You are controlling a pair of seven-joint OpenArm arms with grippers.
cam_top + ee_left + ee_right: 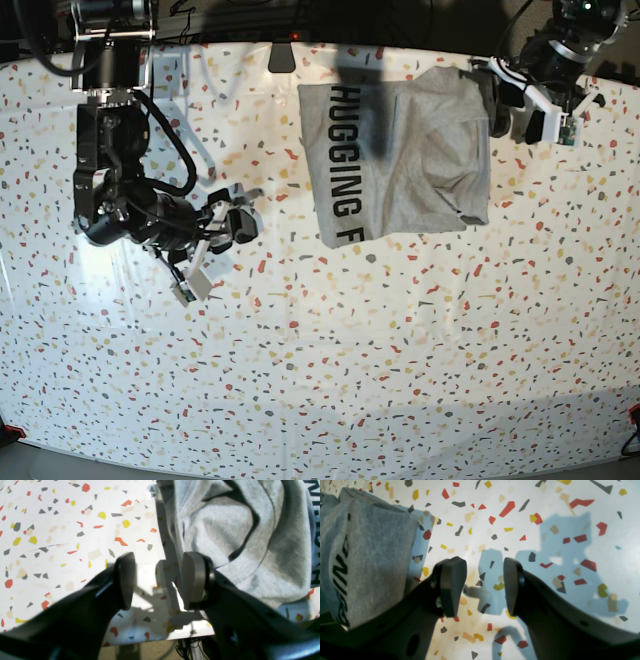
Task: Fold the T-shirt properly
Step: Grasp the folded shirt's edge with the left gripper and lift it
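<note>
With both the left gripper (156,581) and right gripper (485,587) part open and empty, I'd pinch the T-shirt's (420,160) far-edge hem squarely.

The folded T-shirt (400,160) lies on the speckled table (350,380), lettering up. The left gripper (512,108) sits just beside its edge. The right gripper (232,222) is well apart.

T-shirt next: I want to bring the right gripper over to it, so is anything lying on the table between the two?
Nothing visible. In the base view only bare speckled table lies between the open right gripper and the T-shirt. The right wrist view shows the same.
</note>
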